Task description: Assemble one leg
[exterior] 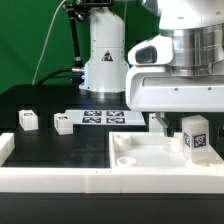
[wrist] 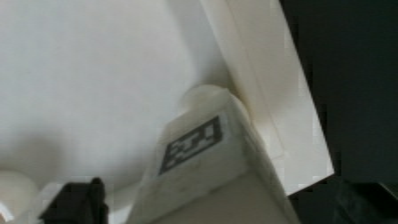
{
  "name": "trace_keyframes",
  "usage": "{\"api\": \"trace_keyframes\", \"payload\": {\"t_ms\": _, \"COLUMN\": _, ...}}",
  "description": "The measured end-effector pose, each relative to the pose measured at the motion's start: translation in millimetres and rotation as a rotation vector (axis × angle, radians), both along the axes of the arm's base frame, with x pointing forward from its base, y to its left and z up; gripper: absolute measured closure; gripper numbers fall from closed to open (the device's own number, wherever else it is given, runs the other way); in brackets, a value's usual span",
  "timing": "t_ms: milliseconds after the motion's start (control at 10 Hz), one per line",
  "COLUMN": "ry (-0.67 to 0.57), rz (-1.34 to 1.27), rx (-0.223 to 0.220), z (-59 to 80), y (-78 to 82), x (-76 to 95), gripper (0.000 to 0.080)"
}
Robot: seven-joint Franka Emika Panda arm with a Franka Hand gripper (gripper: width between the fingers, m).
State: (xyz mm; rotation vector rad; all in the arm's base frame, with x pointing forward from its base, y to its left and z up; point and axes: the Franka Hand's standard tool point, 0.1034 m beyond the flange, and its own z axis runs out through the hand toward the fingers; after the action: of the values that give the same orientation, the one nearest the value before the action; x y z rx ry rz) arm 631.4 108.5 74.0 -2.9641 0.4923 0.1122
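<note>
My gripper [exterior: 188, 124] is open above a leg [exterior: 196, 135], a small white block with a black-and-white tag. The leg stands upright on the right part of the large white panel [exterior: 150, 150]. In the wrist view the leg [wrist: 196, 150] runs between my two dark fingers [wrist: 75, 202]. Its far end reaches the panel [wrist: 89, 80] close to the panel's edge. Two more legs [exterior: 27, 119] [exterior: 64, 124] lie on the black table at the exterior view's left.
The marker board [exterior: 105, 117] lies behind the panel in front of the robot base [exterior: 103, 60]. A white rail [exterior: 50, 180] runs along the front, with a raised end [exterior: 6, 147] at the left. A round socket [exterior: 126, 160] shows in the panel's near corner.
</note>
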Motion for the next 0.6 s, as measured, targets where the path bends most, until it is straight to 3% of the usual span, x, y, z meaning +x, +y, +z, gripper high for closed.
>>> {"api": "trace_keyframes", "payload": {"t_ms": 400, "ry": -0.038, "rz": 0.257, "rx": 0.011, "z": -0.1, "y": 1.0, "x": -0.1, "gripper": 0.0151}}
{"api": "trace_keyframes", "payload": {"t_ms": 600, "ry": -0.037, "rz": 0.257, "rx": 0.011, "z": -0.4, "y": 0.9, "x": -0.2, "gripper": 0.0405}}
